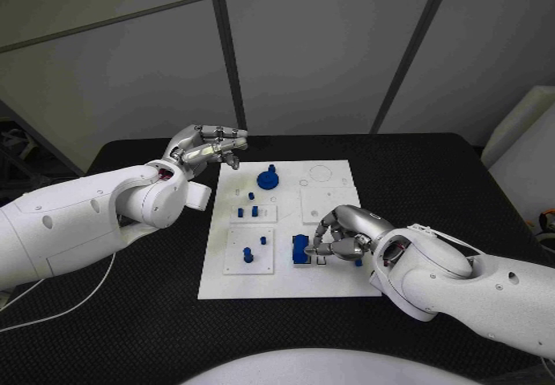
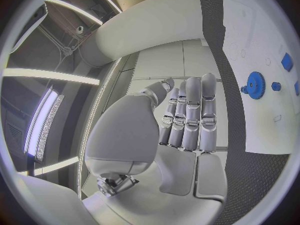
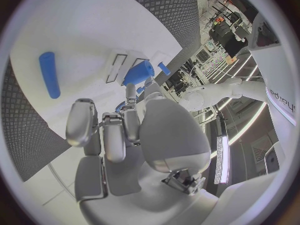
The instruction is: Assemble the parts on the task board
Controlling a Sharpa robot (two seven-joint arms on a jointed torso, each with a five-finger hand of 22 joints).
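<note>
Head view, nearest first: the right robot hand (image 1: 345, 233) is over the near right part of the board (image 1: 330, 285), fingers curled, and a blue block (image 1: 301, 249) stands near the board's middle. Whether the hand truly grips the block, or touches it at all, I cannot tell. In the right wrist view those fingers (image 3: 105, 135) bunch just beside the block (image 3: 139, 73), and a blue rod (image 3: 49, 74) lies loose on the white plate, well apart from them.

Left of the block, a blue peg (image 1: 246, 255) stands in a square recess. Farther up the board, more small pegs (image 1: 248, 212) stand in another recess, and beyond them a blue gear (image 1: 269, 179) sits toward the far left corner.

Farthest off, the left robot hand (image 1: 208, 147) hangs above the board's far left edge, fingers loosely bent with nothing in them. Its wrist view shows the fingers (image 2: 190, 117) lying side by side, unclenched, the gear (image 2: 255, 84) off beside them.

A black tabletop (image 1: 451, 172) carries the board. No writing on the board can be read.
</note>
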